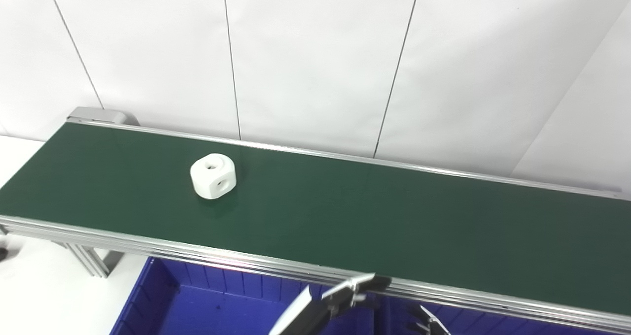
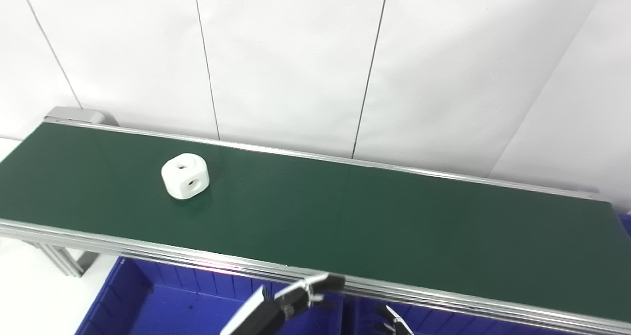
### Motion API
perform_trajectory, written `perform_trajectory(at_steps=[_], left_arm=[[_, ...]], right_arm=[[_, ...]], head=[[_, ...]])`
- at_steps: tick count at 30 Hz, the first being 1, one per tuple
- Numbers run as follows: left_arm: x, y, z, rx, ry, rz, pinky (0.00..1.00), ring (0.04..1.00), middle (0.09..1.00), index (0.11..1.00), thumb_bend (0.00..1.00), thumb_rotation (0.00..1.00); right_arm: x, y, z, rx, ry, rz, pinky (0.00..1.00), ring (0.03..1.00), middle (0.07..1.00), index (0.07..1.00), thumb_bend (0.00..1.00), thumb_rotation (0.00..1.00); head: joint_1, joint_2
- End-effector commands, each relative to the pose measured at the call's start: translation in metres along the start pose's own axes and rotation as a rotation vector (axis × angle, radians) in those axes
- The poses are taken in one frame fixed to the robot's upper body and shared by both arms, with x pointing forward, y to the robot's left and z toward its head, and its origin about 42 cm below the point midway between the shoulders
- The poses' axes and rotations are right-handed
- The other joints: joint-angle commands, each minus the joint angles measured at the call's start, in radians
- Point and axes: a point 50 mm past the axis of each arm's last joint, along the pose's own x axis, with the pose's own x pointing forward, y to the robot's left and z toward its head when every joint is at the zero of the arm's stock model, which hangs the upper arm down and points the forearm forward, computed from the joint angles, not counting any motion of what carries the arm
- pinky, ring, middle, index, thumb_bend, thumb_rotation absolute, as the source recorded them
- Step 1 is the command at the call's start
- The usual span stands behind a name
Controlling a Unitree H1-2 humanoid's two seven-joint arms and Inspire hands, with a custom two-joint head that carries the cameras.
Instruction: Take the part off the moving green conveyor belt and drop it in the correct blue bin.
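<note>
Item: white cube-shaped part [image 1: 213,175] with rounded corners and a round hole in each visible face. Location: on the green conveyor belt [image 1: 374,212], toward its left end, about midway between the far and near rails, resting flat, nothing touching it.

Handling, judged: looks rigid, moulded or printed plastic, probably light; smooth faces may slip, and the rounded edges give little purchase. Best hold is likely across two opposite flat faces, fingers on one and thumb on the other, clear of the holes.

Left hand [image 1: 347,290]: at the near rail, low in both views, well apart from the part; fingers extended toward the belt, holding nothing, well spread.

Right hand [image 1: 426,321]: only dark and pale fingertips show at the bottom edge; spread, not closed.

Blue bins [image 1: 197,295]: below the near rail; left one shows ribbed walls, contents not visible
</note>
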Motion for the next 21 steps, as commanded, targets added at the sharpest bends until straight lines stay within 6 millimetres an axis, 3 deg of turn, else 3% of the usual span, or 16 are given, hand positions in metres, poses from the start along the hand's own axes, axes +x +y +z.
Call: perform_trajectory(at_steps=[1,4,12,21], left_arm=[[0.022,0.024,0.022,0.133,-0.106,0.024,0.73,0.867,0.878,0.847,1.0,0.7],[0.04,0.057,0.038,0.336,-0.145,0.07,0.72,0.863,0.883,0.864,1.0,0.61],[0.07,0.114,0.04,0.657,-0.073,0.136,0.74,0.89,0.917,0.901,0.93,0.53],[0.104,0.192,0.022,1.003,0.112,0.161,0.69,0.857,0.89,0.901,0.89,0.49]], right_arm=[[0.005,-0.002,0.009,-0.001,-0.077,-0.007,0.76,0.826,0.883,0.875,0.91,1.0],[0.007,-0.001,0.009,-0.004,-0.077,-0.01,0.77,0.83,0.884,0.876,0.92,1.0],[0.01,0.002,0.012,-0.009,-0.089,-0.01,0.75,0.816,0.876,0.869,0.92,1.0],[0.013,0.005,0.013,-0.011,-0.093,-0.011,0.74,0.812,0.879,0.877,0.92,1.0]], head=[[-0.001,0.001],[-0.002,-0.001],[-0.001,0.003],[-0.008,-0.007]])
